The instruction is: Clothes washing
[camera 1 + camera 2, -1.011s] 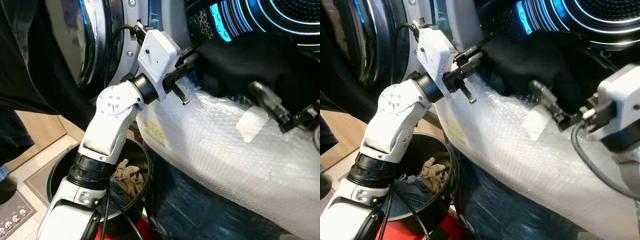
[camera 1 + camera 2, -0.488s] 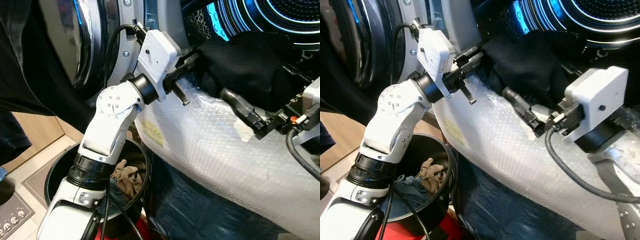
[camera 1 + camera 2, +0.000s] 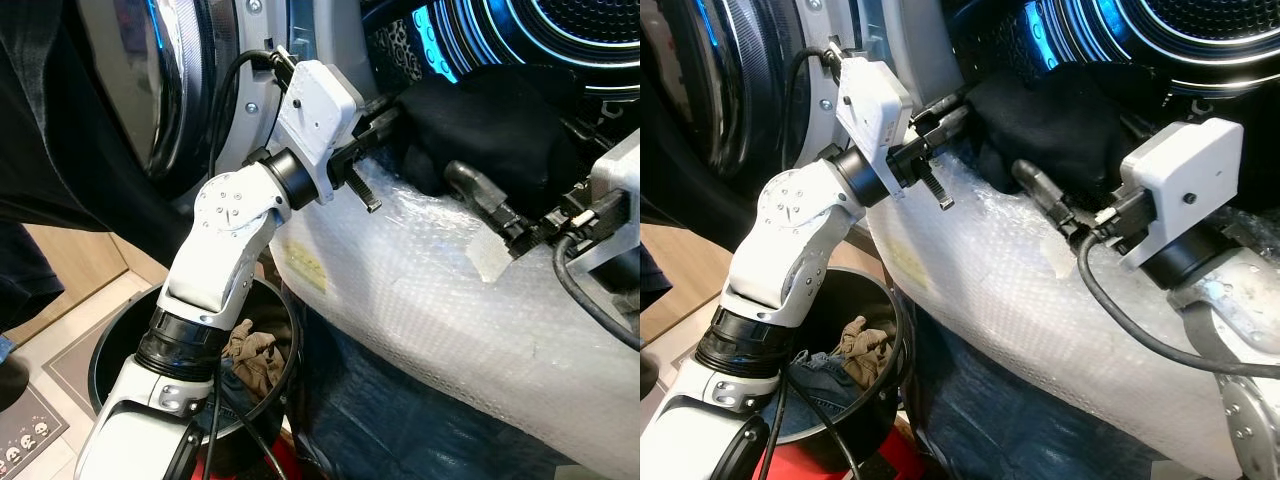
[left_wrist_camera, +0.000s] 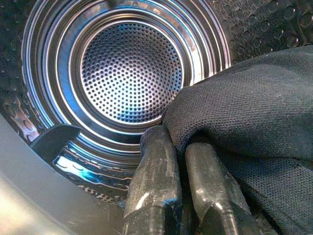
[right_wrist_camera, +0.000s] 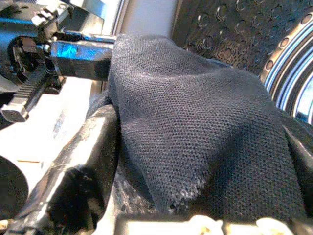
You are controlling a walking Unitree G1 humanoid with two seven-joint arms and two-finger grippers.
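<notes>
Black garment (at drum mouth) pinched by left end effector; right end effector has advanced against it, grip unclear.

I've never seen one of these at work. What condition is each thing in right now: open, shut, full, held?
Washing machine door: swung open.
Drum: lit blue, bare at the back.
Black garment: draped over the drum's mouth, partly inside.
Left end effector: shut on the black garment's edge.
Right end effector: against the black garment; open or shut unclear.
Black basket: on the floor, clothes inside.
</notes>
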